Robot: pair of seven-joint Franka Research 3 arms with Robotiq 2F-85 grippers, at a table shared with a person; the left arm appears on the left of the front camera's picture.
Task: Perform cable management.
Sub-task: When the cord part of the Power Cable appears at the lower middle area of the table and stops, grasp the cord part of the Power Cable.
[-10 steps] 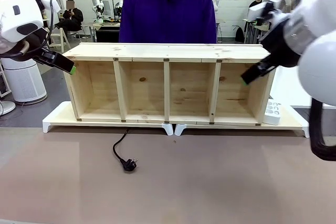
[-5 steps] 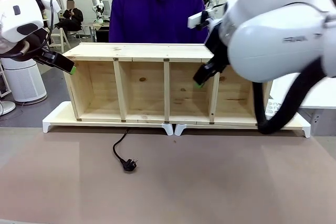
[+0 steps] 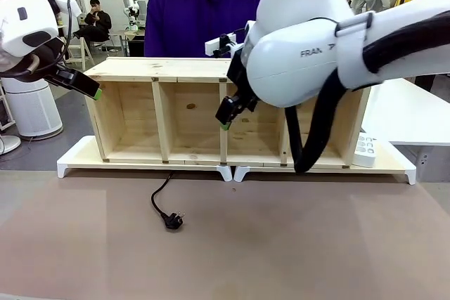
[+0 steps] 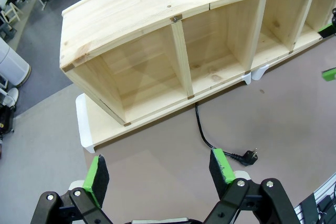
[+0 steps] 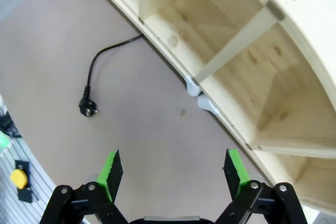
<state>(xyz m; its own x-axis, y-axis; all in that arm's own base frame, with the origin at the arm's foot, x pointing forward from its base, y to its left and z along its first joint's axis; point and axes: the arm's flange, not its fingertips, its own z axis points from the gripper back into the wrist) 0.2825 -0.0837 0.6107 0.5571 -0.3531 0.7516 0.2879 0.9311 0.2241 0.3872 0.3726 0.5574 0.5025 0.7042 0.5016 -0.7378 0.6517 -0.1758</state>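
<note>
Change, right arm: it is sweeping across the wooden shelf from the shelf's right end, where it was a second ago, and is now covering much of the shelf's right half.
Change, person: standing behind the shelf, now a little further toward its left half than before.
Change, right hand: it is now hanging in front of the shelf's middle divider, after starting by the rightmost compartment.
Change, left hand: it is staying where it was, just off the shelf's upper left corner.
Change, cable: it is lying as before.
Right hand, state: the wrist view is showing the right hand released, green pads spread wide, nothing between them and nothing touching them; it is hovering above the bench in front of the shelf.
Left hand, state: the wrist view is showing the left hand also released, pads well apart, gripping nothing and touching nothing.
Cable, place: it is coming out from under the shelf's second compartment from the left and curving forward over the bench.
Power strip: it is resting on the white base just beside the shelf's right end.
Plug: it is lying on the bench, well in front of the shelf, apart from both hands.
</note>
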